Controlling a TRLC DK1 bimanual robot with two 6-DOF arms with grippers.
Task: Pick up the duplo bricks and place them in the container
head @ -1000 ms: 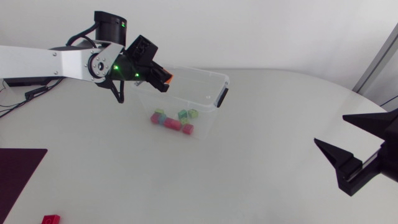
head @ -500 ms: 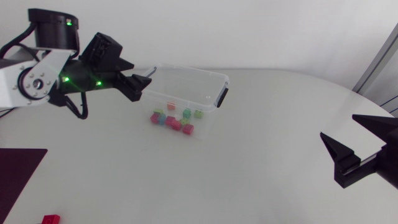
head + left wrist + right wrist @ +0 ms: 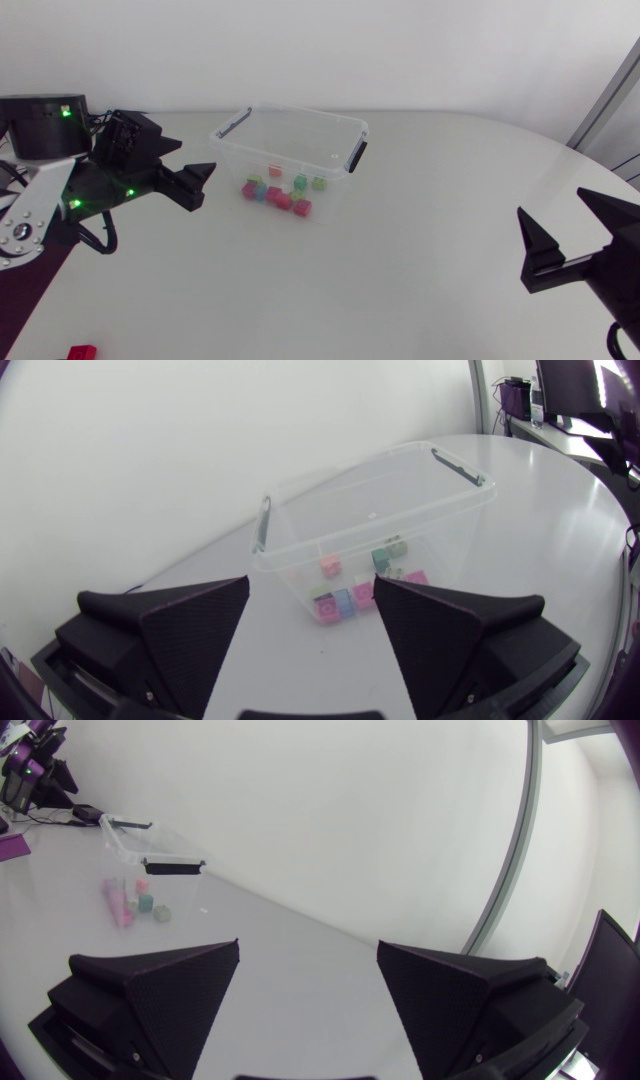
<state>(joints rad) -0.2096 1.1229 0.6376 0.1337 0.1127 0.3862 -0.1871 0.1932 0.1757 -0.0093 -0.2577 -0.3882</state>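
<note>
The container reads to me as clear, glossy plastic with dark matt handle clips, and the duplo bricks inside it as smooth, brightly coloured plastic. My left hand and right hand are both a flat, dull matt black. The worktop under them is a smooth pale surface with only a faint satin sheen.

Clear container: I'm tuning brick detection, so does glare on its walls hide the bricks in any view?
Head view: no glare, duplo bricks plain through the container walls. Left wrist view: likewise visible. Right wrist view: visible too, but small and far off.
</note>
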